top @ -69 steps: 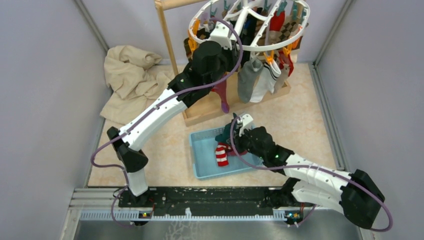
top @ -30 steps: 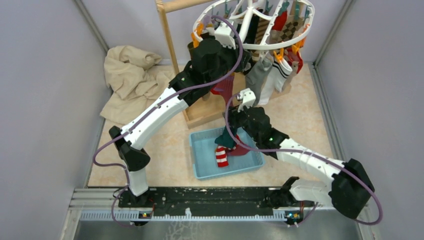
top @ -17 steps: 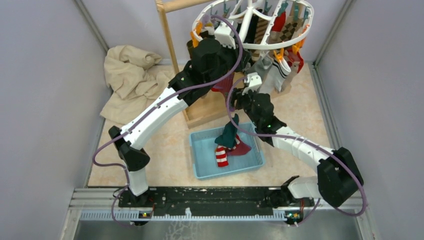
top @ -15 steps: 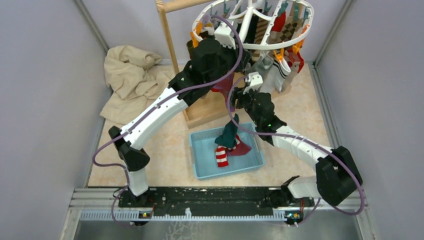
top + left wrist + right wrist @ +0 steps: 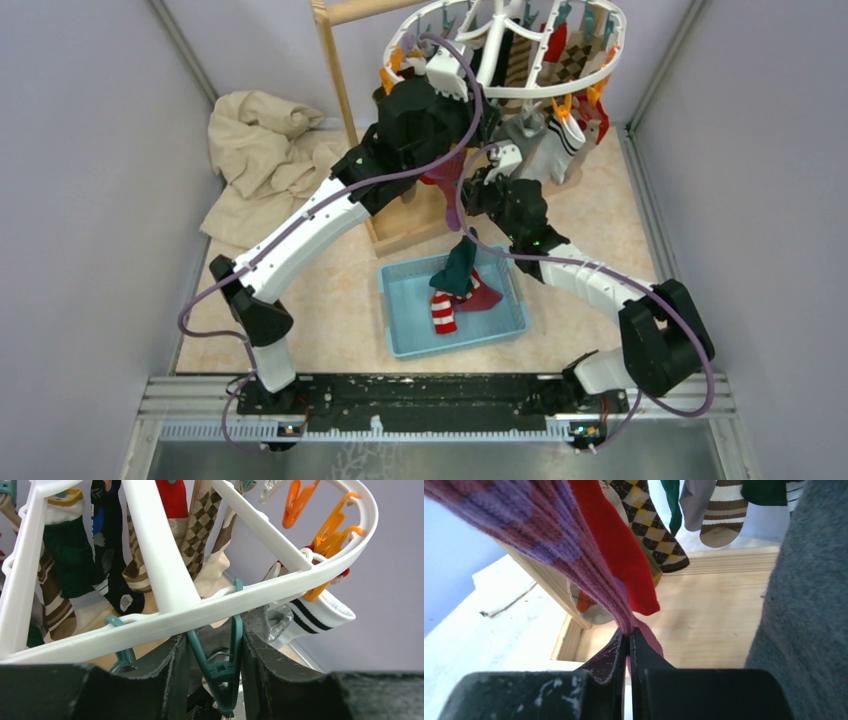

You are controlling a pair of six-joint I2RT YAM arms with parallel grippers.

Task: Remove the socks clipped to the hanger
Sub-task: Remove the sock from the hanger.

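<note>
Toward the near edge of the bench (image 5: 600,240), the blue tray (image 5: 400,325) holds a red-and-white striped sock (image 5: 442,312), a maroon one, and a dark teal sock (image 5: 460,265) draped at its far rim. About two seconds ago the right arm was low over this tray. It has since lifted away, and its elbow has swung in from the near right corner.

Farther in, the right end effector (image 5: 628,636) is pressed together, pinching the toe end of the purple sock (image 5: 569,545), which hangs just in front of the wooden stand (image 5: 338,80). Half a second ago it was only just beside that sock. The sock now runs taut from the fingers up toward the hanger.

Above it, the left end effector (image 5: 213,647) has barely shifted from the near rim of the hanger (image 5: 160,575). Its fingers close against both handles of a teal clip (image 5: 222,675) on that rim.

The hanger has swung a little to the right since the earliest picture. It hangs over the far edge of the bench with the remaining socks (image 5: 200,525) clipped on: argyle, red, green, brown-striped and a white one with black bands (image 5: 320,612).

The beige cloth (image 5: 255,150) lies unchanged in the far left corner.
</note>
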